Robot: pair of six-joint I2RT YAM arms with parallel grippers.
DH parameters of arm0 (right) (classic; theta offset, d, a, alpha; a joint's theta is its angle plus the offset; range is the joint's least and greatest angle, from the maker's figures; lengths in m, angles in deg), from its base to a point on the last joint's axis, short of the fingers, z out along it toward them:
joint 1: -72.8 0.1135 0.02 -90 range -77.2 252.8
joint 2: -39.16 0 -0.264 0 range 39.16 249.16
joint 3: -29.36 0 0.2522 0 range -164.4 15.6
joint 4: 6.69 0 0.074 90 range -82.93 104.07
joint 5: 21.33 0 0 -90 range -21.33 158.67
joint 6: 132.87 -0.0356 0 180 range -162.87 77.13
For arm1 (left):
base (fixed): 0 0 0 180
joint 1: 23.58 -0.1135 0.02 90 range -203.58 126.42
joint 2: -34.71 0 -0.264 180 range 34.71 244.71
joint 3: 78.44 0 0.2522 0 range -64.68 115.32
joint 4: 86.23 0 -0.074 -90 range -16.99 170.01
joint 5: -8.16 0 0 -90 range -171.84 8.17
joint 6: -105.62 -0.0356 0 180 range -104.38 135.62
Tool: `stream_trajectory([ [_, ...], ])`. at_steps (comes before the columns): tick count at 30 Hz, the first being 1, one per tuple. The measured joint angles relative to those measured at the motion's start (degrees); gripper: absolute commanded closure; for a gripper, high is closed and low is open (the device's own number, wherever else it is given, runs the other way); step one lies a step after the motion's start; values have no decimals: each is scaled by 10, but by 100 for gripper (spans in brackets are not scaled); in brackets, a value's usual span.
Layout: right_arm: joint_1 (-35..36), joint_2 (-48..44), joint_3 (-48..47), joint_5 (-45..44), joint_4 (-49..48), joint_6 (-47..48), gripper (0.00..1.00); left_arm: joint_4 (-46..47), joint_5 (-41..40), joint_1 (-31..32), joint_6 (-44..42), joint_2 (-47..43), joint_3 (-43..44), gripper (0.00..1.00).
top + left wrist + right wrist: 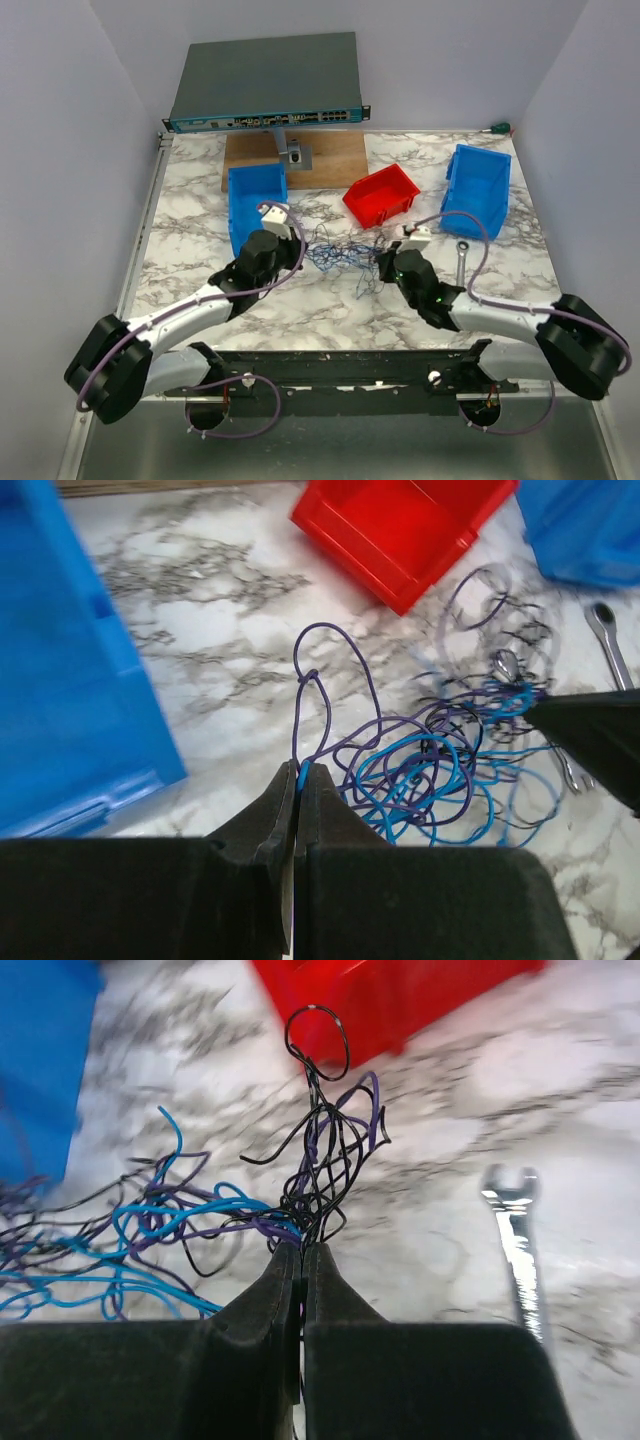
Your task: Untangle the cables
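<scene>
While we are looking from the left, we are seeing a blue bin (257,195) sitting on the marble table (200,290). Just beside it, our left gripper (301,770) is pressing its two fingers together and pinching a purple strand and a blue strand at the left edge of the cables (420,770). The cables are lying in a messy heap in the middle of the table, between our two arms and just in front of the red bin (381,195). Blue, purple and black strands are looping over each other there. On the right side of the heap, our right gripper (302,1248) is squeezing tight on a bunch of black and purple strands. A silver wrench (515,1240) is lying just to the right, and a second blue bin (478,185) is standing further right. We are thinking the job is only starting. Both sides are being held, but no strand is lying free by itself, and nearly all the pulling apart is waiting to be done.
</scene>
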Motion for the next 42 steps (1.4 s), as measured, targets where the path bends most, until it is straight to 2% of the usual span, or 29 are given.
stream_trajectory([
  [6, 2, -127, 43, -207, 72, -118, 99, 0, -120, -2, 38, -91, -56, 100],
  [13, 2, -276, 63, -374, 240, -288, 99, -33, -253, -4, 79, -154, -75, 100],
  [19, 2, -374, 91, -433, 332, -349, 99, -39, -329, -7, 92, -220, -109, 100],
  [22, 2, -379, 92, -431, 325, -320, 99, -24, -322, -8, 75, -230, -122, 100],
  [24, 2, -372, 92, -426, 318, -295, 93, -10, -293, -8, 56, -228, -126, 100],
  [25, 2, -368, 91, -419, 315, -279, 76, 5, -257, -8, 36, -224, -128, 100],
  [27, 2, -360, 86, -398, 310, -248, 22, 25, -204, -8, 13, -212, -127, 100],
  [28, 2, -356, 79, -373, 309, -223, 16, 36, -175, -8, 1, -203, -127, 100],
  [31, 1, -351, 58, -293, 304, -156, 9, 53, -94, -8, -24, -160, -114, 100],
  [37, 1, -319, 26, -42, 242, -27, 7, 65, 23, -8, -47, -100, -81, 100],
  [39, 1, -276, 5, 44, 214, 7, 8, 70, 41, -8, -49, -100, -80, 100],
  [42, 1, -196, -26, 160, 169, 47, 17, 77, 62, -8, -52, -100, -80, 100],
])
